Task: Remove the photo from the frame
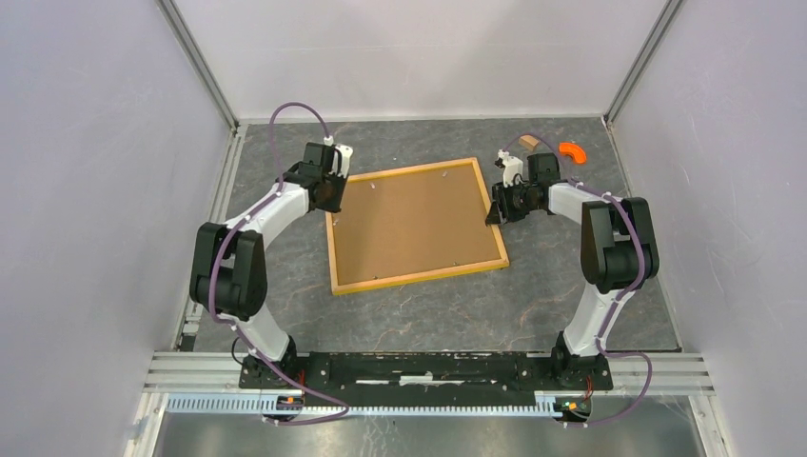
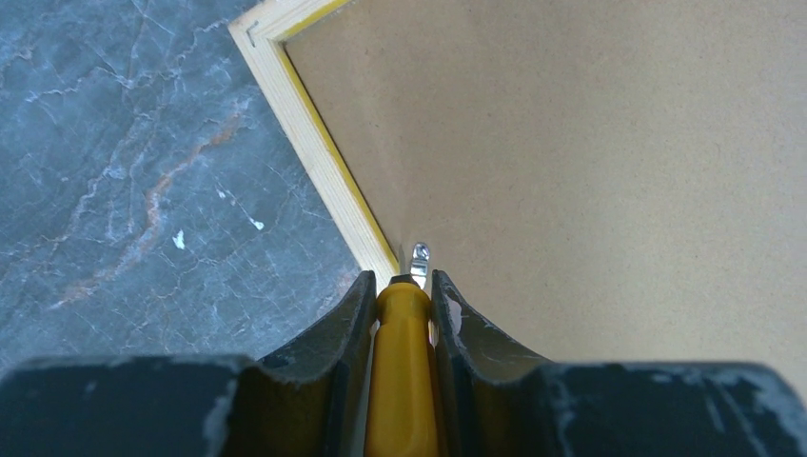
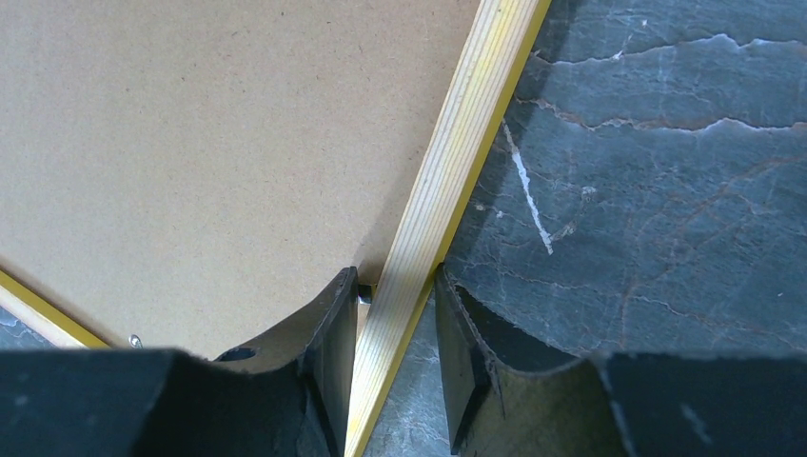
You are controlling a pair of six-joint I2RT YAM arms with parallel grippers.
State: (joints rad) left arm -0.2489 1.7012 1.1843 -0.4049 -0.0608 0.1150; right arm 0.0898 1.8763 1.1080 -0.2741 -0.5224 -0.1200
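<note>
The frame (image 1: 419,276) lies face down on the surface (image 1: 428,324), backing board (image 1: 414,221) up, so the photo sits hidden beneath. To free a left-edge clip (image 2: 419,255), the left fingers (image 2: 352,314) pinch a yellow tool (image 2: 402,362). The right fingers (image 3: 333,324) straddle the right rail, probably to steady it, though I cannot tell whether they grip.

Plain pale lilac walls (image 1: 86,143) with aluminium corner posts (image 1: 200,67), enclosing a dark grey marbled surface (image 1: 428,324) under even light.

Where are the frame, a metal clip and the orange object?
the frame (image 1: 419,276), top view, on its near wooden rail.
metal clip (image 2: 419,255), left wrist view, on its rounded silver end.
orange object (image 1: 572,150), top view, on its curved middle.
</note>
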